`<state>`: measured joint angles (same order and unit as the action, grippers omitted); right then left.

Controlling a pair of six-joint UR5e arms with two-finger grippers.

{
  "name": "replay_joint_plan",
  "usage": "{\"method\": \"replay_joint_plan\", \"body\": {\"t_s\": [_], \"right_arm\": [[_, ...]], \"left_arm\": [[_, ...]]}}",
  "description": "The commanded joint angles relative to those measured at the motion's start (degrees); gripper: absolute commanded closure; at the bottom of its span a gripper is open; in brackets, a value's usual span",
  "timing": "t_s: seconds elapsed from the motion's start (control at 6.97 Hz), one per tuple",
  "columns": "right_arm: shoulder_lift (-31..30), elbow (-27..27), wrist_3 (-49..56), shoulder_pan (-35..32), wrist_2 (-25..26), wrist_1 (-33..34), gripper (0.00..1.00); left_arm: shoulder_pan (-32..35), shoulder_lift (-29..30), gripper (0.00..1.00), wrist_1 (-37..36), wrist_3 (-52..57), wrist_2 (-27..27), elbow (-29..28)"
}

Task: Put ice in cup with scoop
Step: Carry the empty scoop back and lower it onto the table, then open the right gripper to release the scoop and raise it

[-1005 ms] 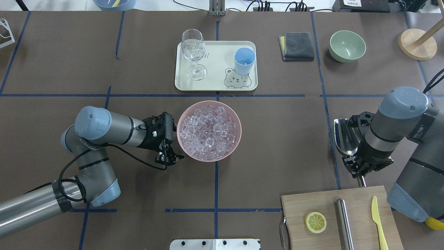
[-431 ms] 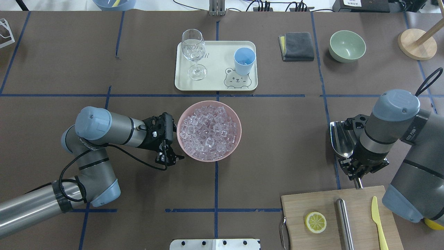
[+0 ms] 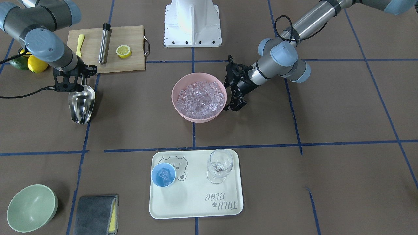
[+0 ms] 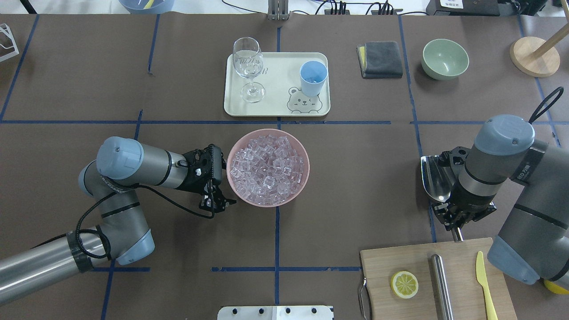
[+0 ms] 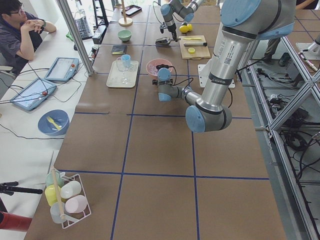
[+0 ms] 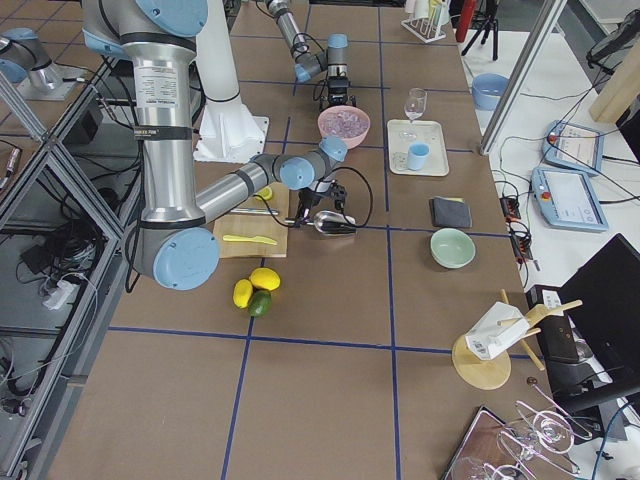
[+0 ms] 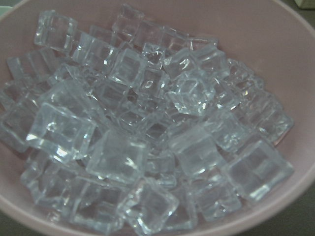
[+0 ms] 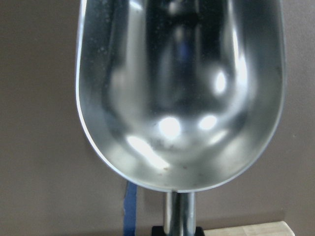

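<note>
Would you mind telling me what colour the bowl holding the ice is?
The bowl is pink, clearest in the overhead exterior view.

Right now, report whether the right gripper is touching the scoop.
Touching: the overhead view shows the right gripper clamped on the scoop by its handle.

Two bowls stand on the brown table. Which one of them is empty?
The pale green bowl, beside the grey cloth, is the empty one. The pink bowl in the middle of the table is filled with ice.
</note>
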<state>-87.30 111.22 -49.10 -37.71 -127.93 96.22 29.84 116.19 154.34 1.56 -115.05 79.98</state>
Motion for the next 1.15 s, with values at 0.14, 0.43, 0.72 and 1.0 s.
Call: {"method": "replay_joint_plan", "body": {"t_s": [0.14, 0.43, 0.72, 1.0], "right_arm": [[0.55, 0.39, -1.43, -0.08, 0.13, -0.07, 0.0], [2.92, 1.97, -1.35, -2.96, 3.09, -0.07, 0.0], [3.37, 7.23, -0.21, -7.08, 10.41, 0.02, 0.0], [2.67, 7.17, 11.66, -14.89, 10.16, 0.02, 0.0]], "left_arm": [[-0.05, 0.09, 0.0, 0.0, -0.07, 0.0, 0.0], [0.04, 0.0, 0.0, 0.0, -0.07, 0.0, 0.17], [0.13, 0.0, 0.0, 0.09, -0.33, 0.0, 0.44], [0.65, -0.09, 0.0, 0.18, -0.25, 0.0, 0.44]]}}
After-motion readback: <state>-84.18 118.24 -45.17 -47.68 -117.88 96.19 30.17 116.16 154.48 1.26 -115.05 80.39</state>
